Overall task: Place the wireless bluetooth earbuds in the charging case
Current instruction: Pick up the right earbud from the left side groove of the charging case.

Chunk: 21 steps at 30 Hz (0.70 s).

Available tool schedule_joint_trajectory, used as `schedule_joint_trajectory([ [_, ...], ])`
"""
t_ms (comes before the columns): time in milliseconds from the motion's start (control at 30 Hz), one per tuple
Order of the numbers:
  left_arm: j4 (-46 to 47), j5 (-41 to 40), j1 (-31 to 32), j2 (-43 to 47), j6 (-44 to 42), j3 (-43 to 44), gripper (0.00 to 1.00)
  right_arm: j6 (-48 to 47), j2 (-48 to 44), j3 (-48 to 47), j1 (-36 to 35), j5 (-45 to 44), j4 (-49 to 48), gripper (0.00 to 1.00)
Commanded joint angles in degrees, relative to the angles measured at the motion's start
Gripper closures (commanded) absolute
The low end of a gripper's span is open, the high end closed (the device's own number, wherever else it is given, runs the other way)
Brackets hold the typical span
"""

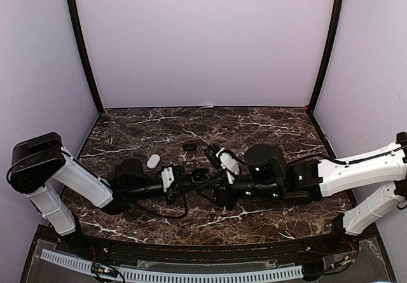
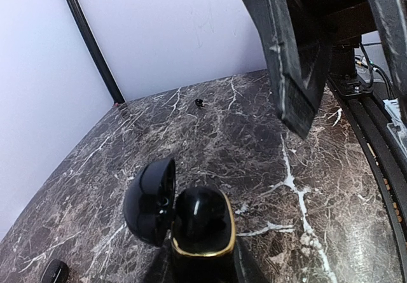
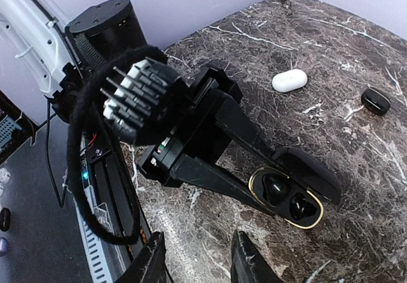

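Observation:
The black charging case (image 3: 313, 172), gold-rimmed with its lid swung open, is upright between the fingers of my left gripper (image 1: 198, 176), which is shut on it. A glossy black earbud (image 3: 275, 186) sits in one well, and the other is empty. In the left wrist view the case (image 2: 202, 232) shows one shiny bud (image 2: 200, 210) at its mouth. My right gripper (image 3: 198, 261) hovers just beside and above the case, open, nothing between its fingers (image 2: 294, 67). A tiny black earbud (image 2: 199, 102) lies far off on the marble.
A closed white case (image 3: 289, 80) and a small closed black case (image 3: 375, 100) lie on the marble behind the left gripper, the white case (image 1: 153, 161) and the black case (image 1: 189, 146) also showing from above. Purple walls enclose the table; a cable rail (image 1: 191, 275) runs along the near edge.

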State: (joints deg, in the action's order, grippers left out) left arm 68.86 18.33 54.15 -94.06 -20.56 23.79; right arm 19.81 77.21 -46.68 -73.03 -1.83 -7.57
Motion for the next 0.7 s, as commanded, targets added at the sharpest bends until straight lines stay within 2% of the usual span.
schedule_joint_trajectory([
  [0, -0.04, -1.8, -0.27, -0.22, -1.42, 2.02, 0.91, 6.88, 3.18, -5.18, 0.11, -2.12, 4.71, 0.65],
  [233, 0.03, -3.35, -0.27, -0.38, -2.08, 1.96, 0.91, 14.01, 2.67, -4.6, 1.69, -6.95, 5.62, 0.67],
  [667, 1.03, -4.24, -0.27, -2.22, -2.97, 2.44, 0.91, 16.13, 5.85, -7.37, 5.49, 0.61, 7.61, 0.67],
])
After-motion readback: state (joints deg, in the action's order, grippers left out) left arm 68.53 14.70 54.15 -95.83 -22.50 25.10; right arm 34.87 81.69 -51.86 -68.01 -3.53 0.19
